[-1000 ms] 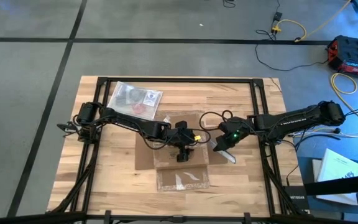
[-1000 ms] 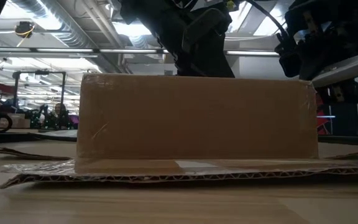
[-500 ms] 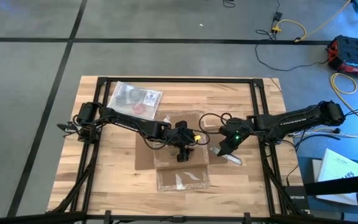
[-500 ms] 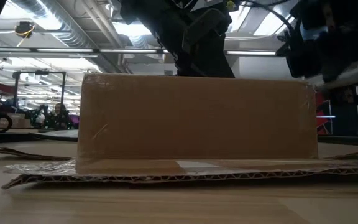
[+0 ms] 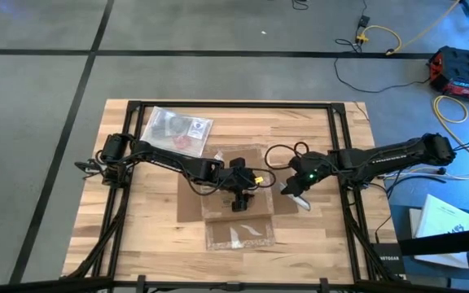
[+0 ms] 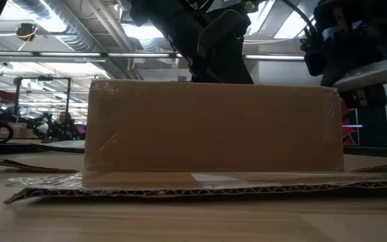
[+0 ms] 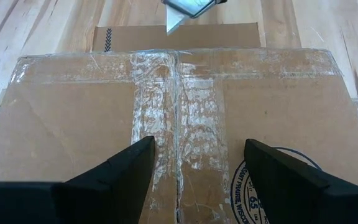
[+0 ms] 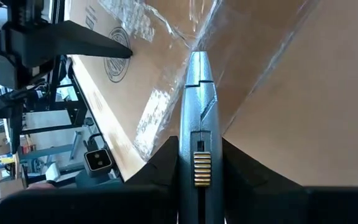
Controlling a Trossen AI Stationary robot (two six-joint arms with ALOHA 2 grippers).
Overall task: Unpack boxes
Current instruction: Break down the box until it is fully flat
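Cardboard box [image 5: 236,189] sits mid-worktop [image 5: 137,236], flaps taped. Left gripper [image 5: 238,200] hovers over it, fingers apart, empty. Right gripper [image 5: 293,190] clamps a silver box cutter [image 8: 196,118] at the box's right edge.

Box [image 6: 213,128] contents (closed flaps) hidden.

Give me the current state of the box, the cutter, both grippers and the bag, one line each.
cardboard box: top flaps down, taped seam uncut where visible; side flaps flat on the table.
utility knife: blade tip at the box's taped edge.
right gripper: shut on the utility knife, at the box's right side.
left gripper: fingers open, above the box top, holding nothing.
plastic bag: lying flat behind the box, untouched.
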